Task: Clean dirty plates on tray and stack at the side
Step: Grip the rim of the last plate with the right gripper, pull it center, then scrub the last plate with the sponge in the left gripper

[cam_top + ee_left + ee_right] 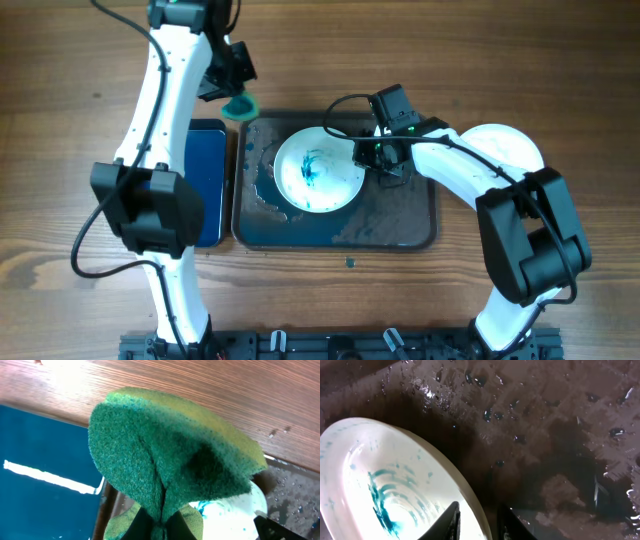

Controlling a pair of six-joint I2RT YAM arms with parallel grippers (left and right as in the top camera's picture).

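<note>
A robotics lab bench set up as a dishwashing station. Two white-and-black jointed robot arms, the left (165,100) and the right (470,170), rise from a black mounting rail (330,345) at the near edge of a wood-grain counter (500,60), with loose black cables (90,230) looping along them. The kitchen things look like props: a large dark grey rounded-rectangular tray (400,225) wet with water droplets (485,415), a round white plate smeared with teal streaks (318,170), another white plate beside the tray (505,145), a green and yellow scouring sponge (170,460), and a smaller glossy blue rectangular tray (205,180)
</note>
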